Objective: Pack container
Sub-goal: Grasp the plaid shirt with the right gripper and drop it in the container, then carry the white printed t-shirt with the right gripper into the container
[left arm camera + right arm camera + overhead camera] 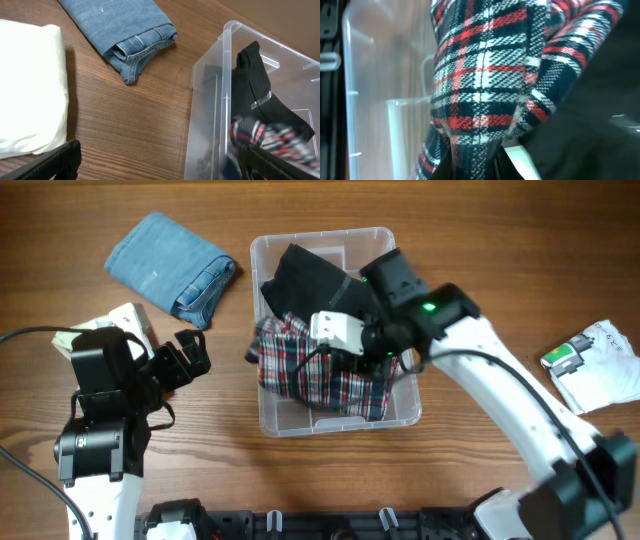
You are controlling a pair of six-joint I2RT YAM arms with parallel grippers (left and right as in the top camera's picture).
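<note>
The clear plastic container (330, 421) stands mid-table and holds a black garment (310, 275) and a red, white and navy plaid garment (320, 385). My right gripper (340, 345) is above the container. In the right wrist view it (475, 162) is shut on a fold of the plaid garment (485, 75), with the black garment (590, 125) beside it. My left gripper (190, 355) is open and empty just left of the container. In the left wrist view the left gripper (160, 167) is over bare wood, next to the container wall (225, 65).
Folded blue jeans (170, 265) lie at the back left and also show in the left wrist view (120, 30). A folded cream-white garment (115, 320) lies under my left arm and shows in the left wrist view (30, 85). A white packet with a green patch (590, 365) lies at the right edge.
</note>
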